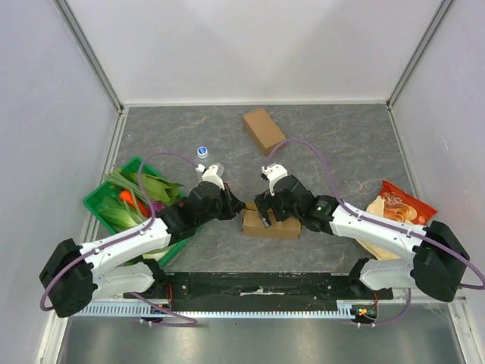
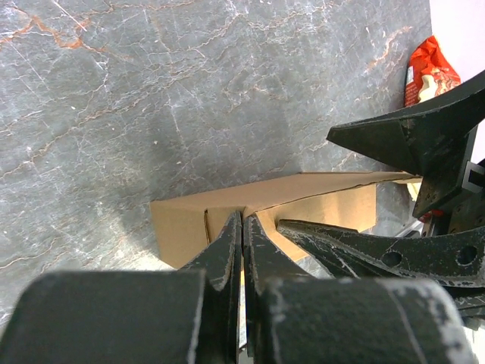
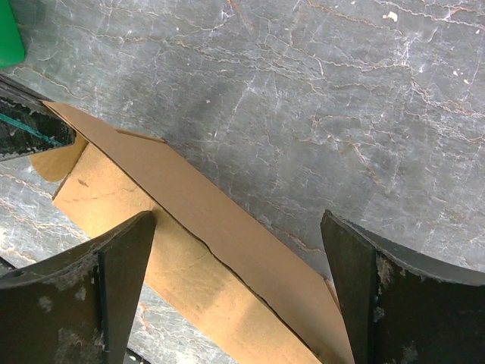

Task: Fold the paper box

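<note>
The paper box (image 1: 273,225) is a brown cardboard box, already folded up with its lid flap raised, lying mid-table between both arms. In the left wrist view (image 2: 189,224) one panel is raised along a crease. My left gripper (image 1: 236,206) is shut, its tips (image 2: 243,220) pinching a flap at the box's left end. My right gripper (image 1: 265,214) is open and hovers over the box; in its own view (image 3: 239,227) the two fingers straddle the long panel (image 3: 227,243) without touching it. The left fingers show at the left edge of the right wrist view (image 3: 34,129).
A second, closed brown box (image 1: 264,130) lies at the back centre. A green basket (image 1: 97,199) of vegetables stands at the left, with a small white bottle (image 1: 202,152) behind it. An orange snack bag (image 1: 395,209) lies at the right.
</note>
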`<state>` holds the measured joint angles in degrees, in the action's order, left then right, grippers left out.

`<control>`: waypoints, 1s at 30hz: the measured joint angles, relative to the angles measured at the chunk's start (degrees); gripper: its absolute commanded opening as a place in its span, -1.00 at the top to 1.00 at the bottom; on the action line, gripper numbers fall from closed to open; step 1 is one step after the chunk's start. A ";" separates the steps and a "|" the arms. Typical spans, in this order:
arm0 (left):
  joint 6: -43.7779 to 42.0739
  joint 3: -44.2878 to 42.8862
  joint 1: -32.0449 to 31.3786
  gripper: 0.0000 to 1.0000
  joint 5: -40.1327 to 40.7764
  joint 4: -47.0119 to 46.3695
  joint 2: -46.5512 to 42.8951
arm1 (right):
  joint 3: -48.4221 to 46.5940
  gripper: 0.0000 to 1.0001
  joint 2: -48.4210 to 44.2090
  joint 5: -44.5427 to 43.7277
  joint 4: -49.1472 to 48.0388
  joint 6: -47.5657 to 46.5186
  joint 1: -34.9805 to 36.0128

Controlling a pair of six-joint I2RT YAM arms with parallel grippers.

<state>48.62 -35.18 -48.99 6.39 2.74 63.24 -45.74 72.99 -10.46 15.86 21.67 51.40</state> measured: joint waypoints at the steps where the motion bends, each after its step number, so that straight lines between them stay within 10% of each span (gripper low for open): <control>1: -0.48 0.00 -0.15 0.96 0.15 0.15 -0.13 | 0.09 -0.97 -0.11 0.00 -0.02 -0.02 0.11; 10: -2.89 0.70 -0.66 0.95 0.20 -0.42 -0.68 | 0.35 -0.96 -0.63 0.09 -0.33 -0.79 0.15; 18: -2.93 3.52 -1.60 0.42 -0.48 -1.55 0.11 | 1.11 -0.96 -0.76 0.55 -1.44 -0.92 0.13; 26: -4.81 3.54 -2.10 0.80 0.02 -0.92 1.16 | 1.46 -0.96 -0.76 1.51 -1.66 -2.19 0.22; 30: -5.68 2.95 -2.14 0.30 0.13 -0.07 1.27 | 1.46 -0.96 -0.76 1.55 -1.66 -2.23 0.22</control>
<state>42.94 -32.23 -51.13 6.52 2.68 64.51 -44.27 72.23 -8.91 14.20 19.44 51.62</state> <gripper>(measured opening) 0.147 0.982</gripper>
